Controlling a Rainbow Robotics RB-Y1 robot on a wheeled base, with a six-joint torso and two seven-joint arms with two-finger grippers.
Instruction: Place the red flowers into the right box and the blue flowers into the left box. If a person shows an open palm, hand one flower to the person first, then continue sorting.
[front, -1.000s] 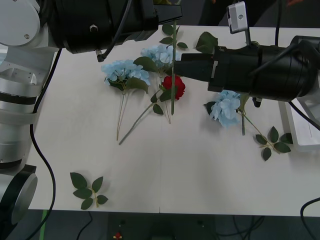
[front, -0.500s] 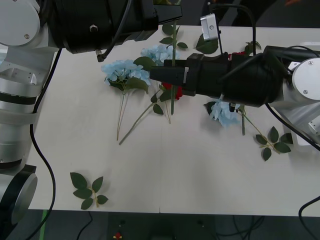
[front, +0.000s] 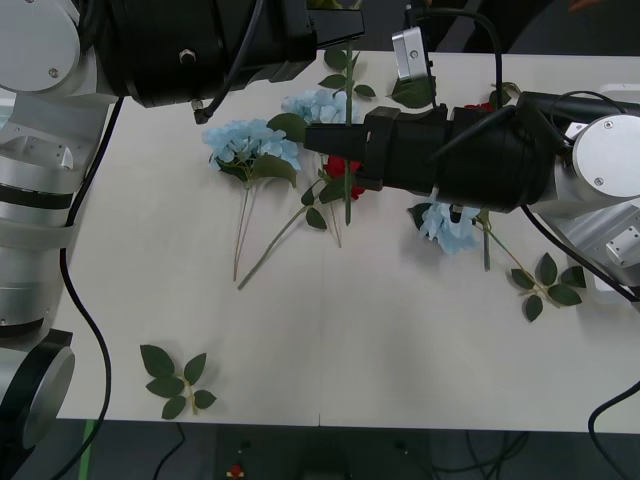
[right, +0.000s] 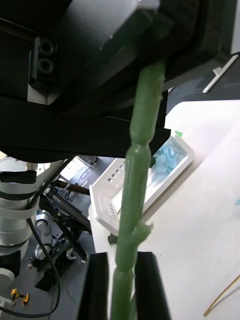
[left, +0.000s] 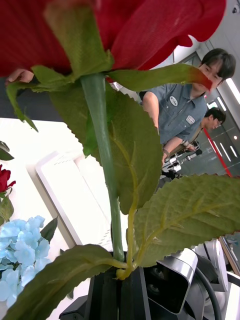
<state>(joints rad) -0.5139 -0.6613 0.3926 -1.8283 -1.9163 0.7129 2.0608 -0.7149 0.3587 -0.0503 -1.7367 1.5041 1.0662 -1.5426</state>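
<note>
Front view: near the table's (front: 330, 330) far edge, both grippers clamp one upright rose (left: 115, 25) stem. The left gripper (left: 120, 295) grips high, the right gripper (right: 122, 285) lower.

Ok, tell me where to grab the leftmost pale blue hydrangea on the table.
Grip the leftmost pale blue hydrangea by its bare thin green stem, below the leaves, coming straight down and straddling it crosswise. The stem lies flat, pointing toward the robot; the fluffy head could crush.
</note>
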